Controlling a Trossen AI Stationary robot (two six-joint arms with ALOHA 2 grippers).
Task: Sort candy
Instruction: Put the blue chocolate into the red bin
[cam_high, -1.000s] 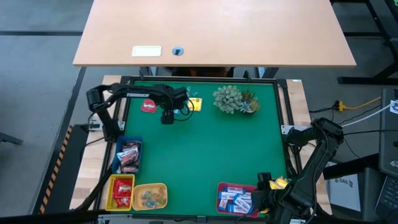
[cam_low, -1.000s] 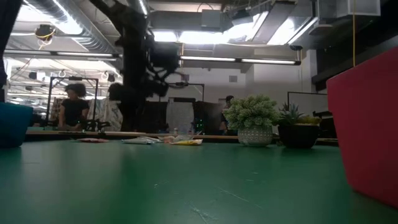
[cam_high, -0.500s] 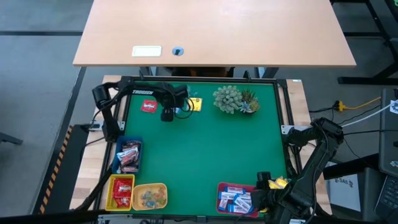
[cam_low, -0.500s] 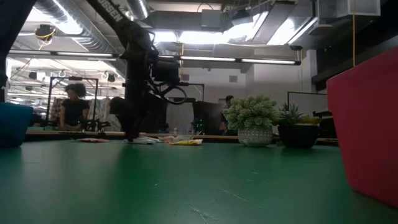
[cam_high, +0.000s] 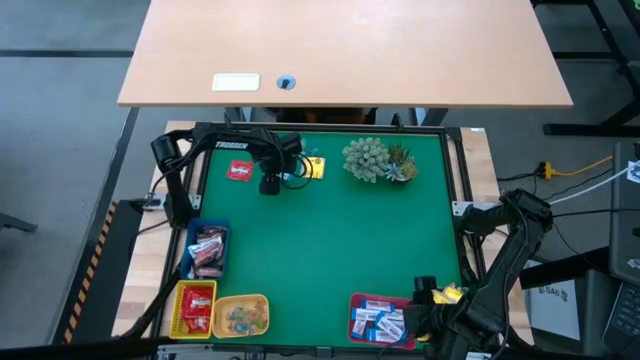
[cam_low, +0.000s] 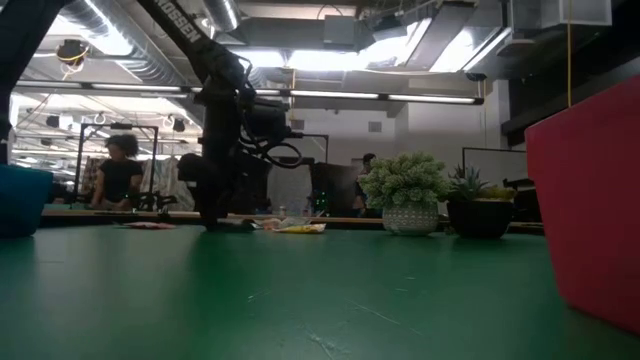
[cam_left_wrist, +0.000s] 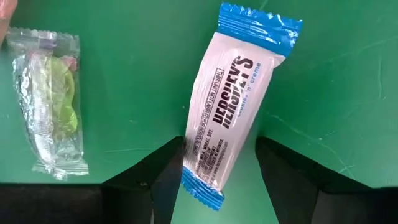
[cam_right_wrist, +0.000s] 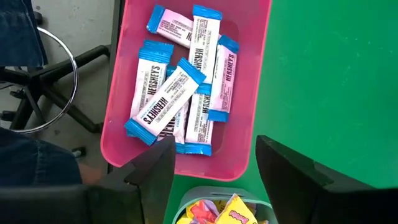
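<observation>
My left gripper (cam_left_wrist: 219, 149) hangs open, pointing down, low over the table's far left part (cam_high: 270, 185). A blue-and-white candy (cam_left_wrist: 233, 106) lies flat on the green mat, and its nearer end sits between the two fingers. Whether they touch it, I cannot tell. A clear-wrapped green candy (cam_left_wrist: 50, 118) lies beside it. A red candy (cam_high: 239, 171) and a yellow candy (cam_high: 313, 167) lie close by. My right gripper (cam_right_wrist: 214, 155) stands open and empty above the pink tray (cam_right_wrist: 124, 93) at the near right, which holds several blue-and-white candies (cam_right_wrist: 180, 93).
A spiky green plant (cam_high: 375, 160) stands at the far middle. A blue tray (cam_high: 207, 250), a pale orange tray (cam_high: 195, 307) and a yellow tray (cam_high: 240, 315) line the near left. A small tray with yellow candy (cam_right_wrist: 224, 211) sits next to the pink one. A person (cam_low: 118, 170) sits beyond the table.
My left gripper has come down toward the mat and shifted slightly toward the far edge, so that it now stands low over the blue-and-white candy. The candies have not moved.
</observation>
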